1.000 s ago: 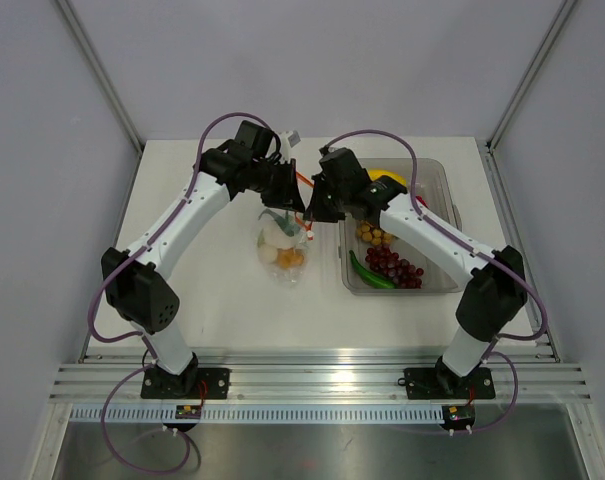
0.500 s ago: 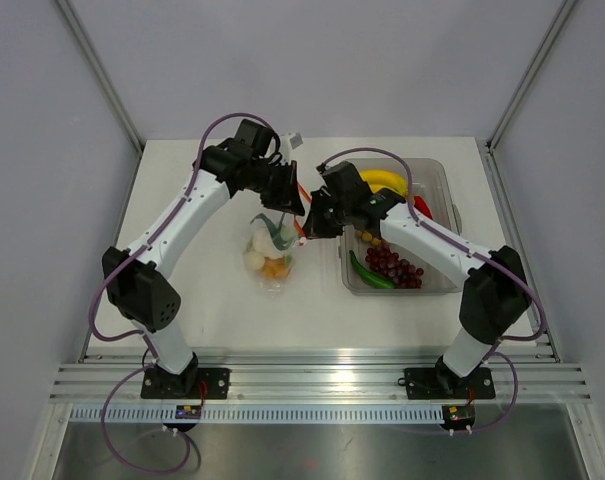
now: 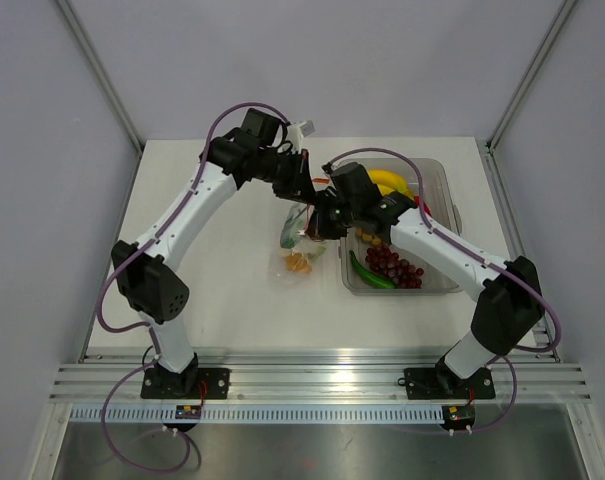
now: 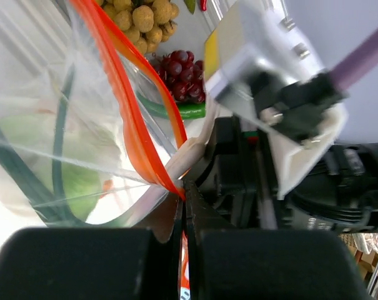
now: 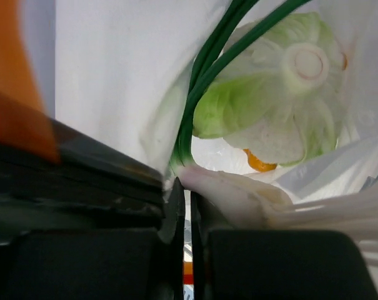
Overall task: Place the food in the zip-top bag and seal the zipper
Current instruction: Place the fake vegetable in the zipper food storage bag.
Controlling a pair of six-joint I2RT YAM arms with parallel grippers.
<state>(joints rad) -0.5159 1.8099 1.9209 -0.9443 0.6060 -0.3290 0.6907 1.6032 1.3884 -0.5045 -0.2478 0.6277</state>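
Left gripper pinches the zipper; right gripper pinches the zip-top bag, green vegetable just past its fingertips

The left arm rises from its base, bends at the elbow and reaches up the table and to the right. The right arm mirrors it, reaching left. The left gripper and right gripper sit close together at mid-table, the left just behind the right. Both have their jaws pressed together, with only a sliver between the fingers.
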